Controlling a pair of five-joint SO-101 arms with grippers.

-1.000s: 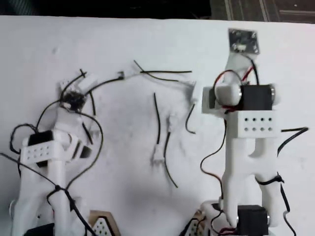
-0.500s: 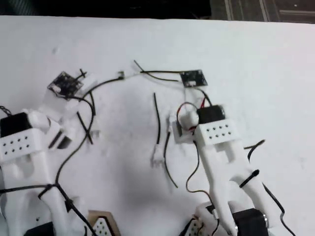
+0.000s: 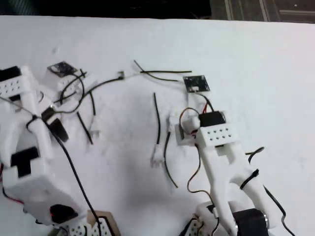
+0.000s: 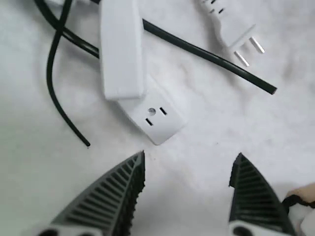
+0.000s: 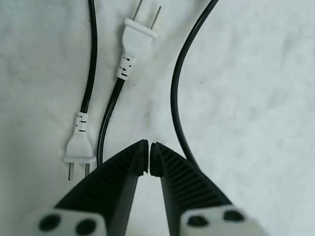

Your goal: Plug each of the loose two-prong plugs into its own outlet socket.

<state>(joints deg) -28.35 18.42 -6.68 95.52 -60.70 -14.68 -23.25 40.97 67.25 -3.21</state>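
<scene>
White plugs (image 5: 137, 35) on black cords (image 5: 175, 93); white outlet socket (image 4: 156, 119).

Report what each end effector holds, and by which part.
Nothing is held. The left end effector is open near the outlet socket; the right end effector is shut and empty.

Bright, even light from above falls on the white surface (image 3: 256, 54) in the high view, so strong that its far half nearly washes out. The near half is a little greyer, and the room beyond the far edge is dark. Shadows are soft and faint, and the cables (image 3: 157, 118) cast hardly any. In the left wrist view the outlet socket (image 4: 155, 118) throws a weak shadow, and the plug (image 4: 227, 27) gleams on its metal prongs. The right pincer (image 5: 148, 147) reads dark against the pale ground.
</scene>
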